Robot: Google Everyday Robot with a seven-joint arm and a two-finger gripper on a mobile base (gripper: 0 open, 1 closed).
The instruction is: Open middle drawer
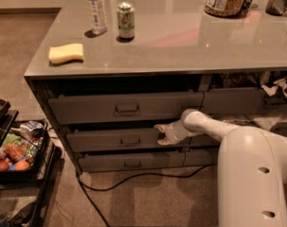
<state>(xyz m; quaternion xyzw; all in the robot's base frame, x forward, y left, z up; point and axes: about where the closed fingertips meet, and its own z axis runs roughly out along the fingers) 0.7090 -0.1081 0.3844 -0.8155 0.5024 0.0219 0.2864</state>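
Lighting: dim, warm; overhead glare on tabletop (181,37); deep shadow beneath it; gripper (164,134) at middle drawer (110,141) front, half-shaded.

One high, near view downward (gripper (163,134) at middle drawer (100,141)).

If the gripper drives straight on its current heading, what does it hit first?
Probably the middle drawer: the gripper sits at the picture-right end of its front, pointing picture-left. Depth is unclear; it might skim the front toward the handle instead.
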